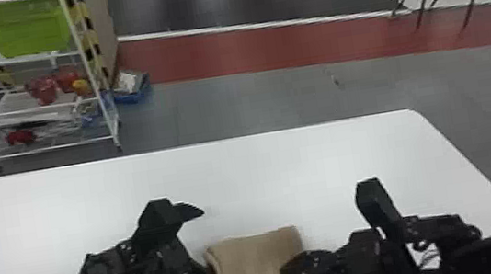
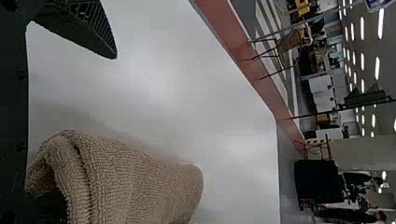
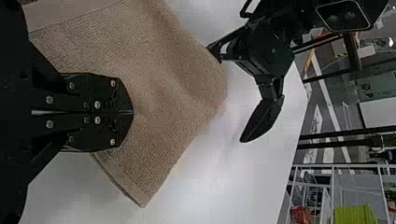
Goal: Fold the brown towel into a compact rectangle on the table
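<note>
Brown towel lying folded on the white table, left gripper at its left edge, fingers wide apart, right gripper over its right side, fingers together

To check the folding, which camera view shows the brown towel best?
The right wrist view: the towel appears broad and close, with one corner. The head view shows it smaller, cut at the bottom; the left wrist view shows its curled, layered end.
</note>
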Robot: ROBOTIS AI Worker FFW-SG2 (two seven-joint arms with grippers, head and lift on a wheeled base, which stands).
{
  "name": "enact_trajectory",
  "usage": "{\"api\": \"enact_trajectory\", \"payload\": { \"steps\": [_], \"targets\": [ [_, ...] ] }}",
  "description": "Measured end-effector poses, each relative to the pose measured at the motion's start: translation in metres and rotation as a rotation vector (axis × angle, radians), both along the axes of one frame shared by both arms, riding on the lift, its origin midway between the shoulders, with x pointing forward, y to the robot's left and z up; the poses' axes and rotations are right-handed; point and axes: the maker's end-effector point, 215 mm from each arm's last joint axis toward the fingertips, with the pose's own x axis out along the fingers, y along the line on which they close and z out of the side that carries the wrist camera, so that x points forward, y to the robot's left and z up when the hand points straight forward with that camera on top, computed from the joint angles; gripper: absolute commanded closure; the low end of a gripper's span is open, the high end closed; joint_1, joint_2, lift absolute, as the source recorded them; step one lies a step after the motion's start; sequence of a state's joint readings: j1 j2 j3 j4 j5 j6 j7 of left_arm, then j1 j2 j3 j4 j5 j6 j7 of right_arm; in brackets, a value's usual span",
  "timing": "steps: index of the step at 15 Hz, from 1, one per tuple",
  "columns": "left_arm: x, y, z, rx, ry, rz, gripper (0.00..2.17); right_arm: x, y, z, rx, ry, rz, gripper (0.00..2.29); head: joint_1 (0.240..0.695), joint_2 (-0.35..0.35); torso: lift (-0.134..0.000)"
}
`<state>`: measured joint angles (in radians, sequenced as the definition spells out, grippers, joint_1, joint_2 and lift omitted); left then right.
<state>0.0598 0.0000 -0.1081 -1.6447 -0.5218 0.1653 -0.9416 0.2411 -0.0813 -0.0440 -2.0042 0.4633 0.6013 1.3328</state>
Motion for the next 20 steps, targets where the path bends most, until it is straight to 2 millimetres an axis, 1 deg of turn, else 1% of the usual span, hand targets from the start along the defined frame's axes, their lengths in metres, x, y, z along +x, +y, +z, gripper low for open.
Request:
{"api": "enact_trajectory", "payload": {
  "steps": [5,9,11,12,14,16,17,18,20],
  "targets": [
    [0.001,0.013,-0.001,0.004,0.012,0.014,0.04,-0.002,0.000,-0.001,-0.005,-0.004,0.003,2.26,0.695,-0.098,-0.122],
    [-0.008,0.025,-0.009,0.086,0.048,-0.042,0.04,-0.007,0.000,-0.005,-0.013,0.000,0.008,2.26,0.695,-0.083,-0.122],
    [-0.002,0.037,-0.005,0.144,0.023,-0.032,0.04,-0.008,0.000,-0.005,-0.014,0.002,0.009,2.26,0.695,-0.073,-0.122],
    [0.002,0.045,-0.001,0.153,0.010,-0.015,0.04,-0.008,-0.001,-0.005,-0.014,0.002,0.008,2.26,0.695,-0.055,-0.122],
    [0.011,0.068,0.011,0.156,-0.011,0.032,0.04,-0.009,-0.002,-0.004,-0.012,-0.001,0.005,2.26,0.695,-0.031,-0.122],
    [0.019,0.094,0.025,0.146,-0.025,0.092,0.04,-0.009,-0.004,0.005,0.018,-0.004,0.003,2.26,0.695,-0.005,-0.122],
    [0.019,0.100,0.029,0.139,-0.021,0.105,0.04,-0.009,-0.004,0.014,0.044,-0.006,-0.002,2.26,0.695,0.015,-0.122],
    [0.016,0.102,0.032,0.130,-0.017,0.105,0.04,-0.008,-0.004,0.024,0.076,-0.004,-0.012,2.26,0.695,0.017,-0.122],
    [0.013,0.097,0.033,0.125,-0.014,0.093,0.04,-0.007,-0.001,0.041,0.118,0.001,-0.031,2.26,0.695,0.016,-0.122]
  ]
}}
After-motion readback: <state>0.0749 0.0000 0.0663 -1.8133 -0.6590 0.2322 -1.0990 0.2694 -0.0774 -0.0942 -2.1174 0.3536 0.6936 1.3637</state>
